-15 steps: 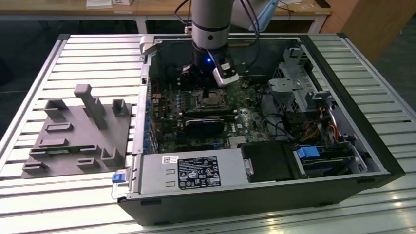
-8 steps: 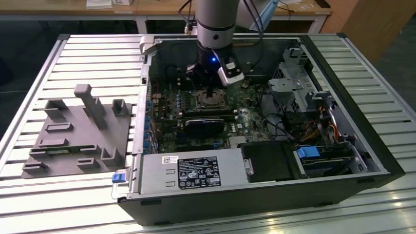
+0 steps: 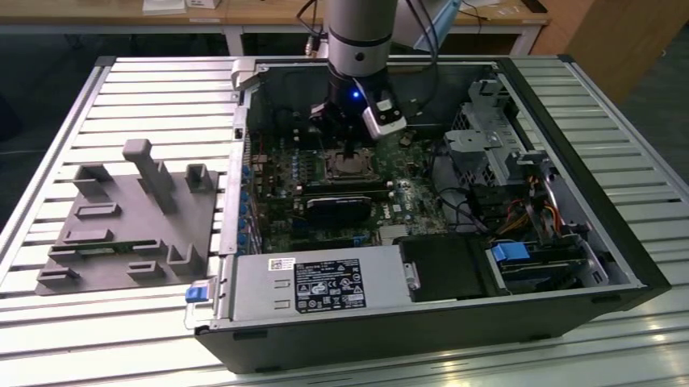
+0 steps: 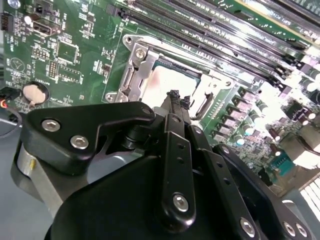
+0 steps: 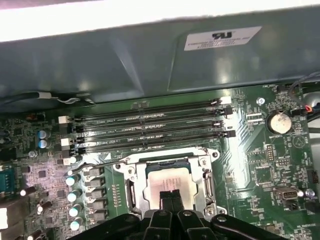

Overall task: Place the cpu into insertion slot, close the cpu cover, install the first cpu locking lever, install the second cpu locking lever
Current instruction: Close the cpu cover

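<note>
Pale silver-grey metal marks the cpu [image 5: 172,179]. It lies flat in the insertion slot [image 5: 125,169] on the green motherboard [image 5: 250,165], and its top shows through the square window of the cpu cover [image 5: 206,187]. The cover's silvery frame lies down around the chip on every side that can be seen.

A thin lever rod [image 5: 107,160] runs along the socket edge that faces the long black memory slots [image 5: 150,127]. Whether it is hooked cannot be told.

The gripper [image 5: 171,197] stands directly over the cpu with its two black fingers pressed together and nothing between them. Both wrist views place the tips over the chip's bright top, but contact cannot be confirmed.

A row of small silver-capped capacitors [image 5: 75,180] stands beside the socket. A round coin cell [image 5: 278,121] sits on the board, well apart from the socket.

In the exterior view the arm [image 3: 357,40] reaches straight down into the open computer case [image 3: 453,322], which lies on its side on a ribbed aluminium table [image 3: 161,89]. A boxed power supply [image 3: 323,282] fills the case's near edge. A grey moulded fixture [image 3: 129,218] rests on the table at the exterior view's left, just beside the case.
</note>
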